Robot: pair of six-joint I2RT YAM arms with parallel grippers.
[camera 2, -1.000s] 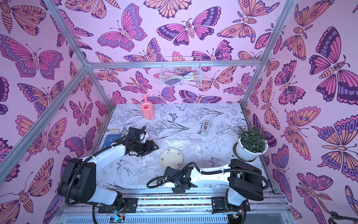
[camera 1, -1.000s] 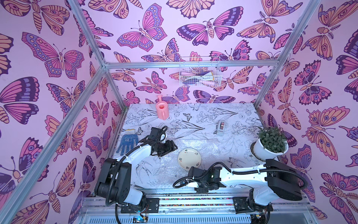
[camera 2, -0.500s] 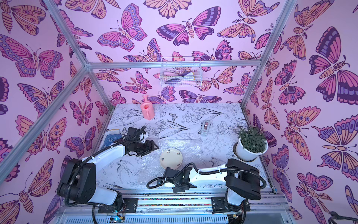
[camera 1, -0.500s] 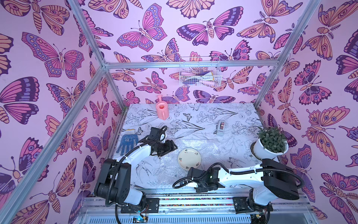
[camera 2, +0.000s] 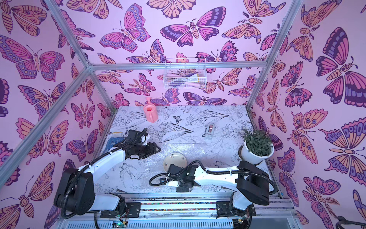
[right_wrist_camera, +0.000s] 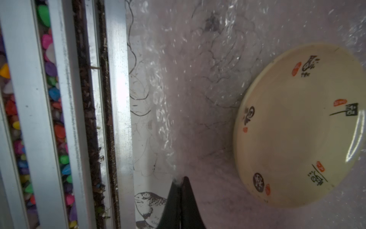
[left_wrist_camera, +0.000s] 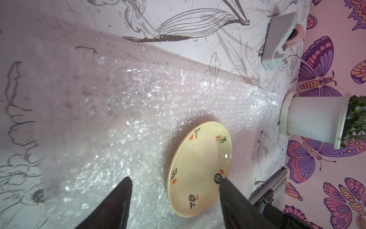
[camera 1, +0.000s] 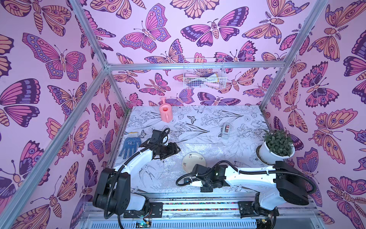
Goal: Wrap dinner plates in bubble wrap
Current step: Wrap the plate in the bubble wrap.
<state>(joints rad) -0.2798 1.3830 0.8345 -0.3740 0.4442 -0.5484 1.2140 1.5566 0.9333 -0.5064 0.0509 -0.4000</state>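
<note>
The desk [camera 1: 208,119] carries one plate [camera 1: 193,161], one sheet of bubble wrap [camera 1: 213,151], one pink watering can [camera 1: 166,113], one tape dispenser [camera 1: 226,129], one potted plant [camera 1: 271,153] and one blue glove [camera 1: 129,146]. One wire basket [camera 1: 204,83] hangs on the far wall. Two arms reach in, a left arm [camera 1: 138,158] and a right arm [camera 1: 249,176].

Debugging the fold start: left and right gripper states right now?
Left gripper: open, empty.
Right gripper: shut on the bubble wrap edge.
</note>
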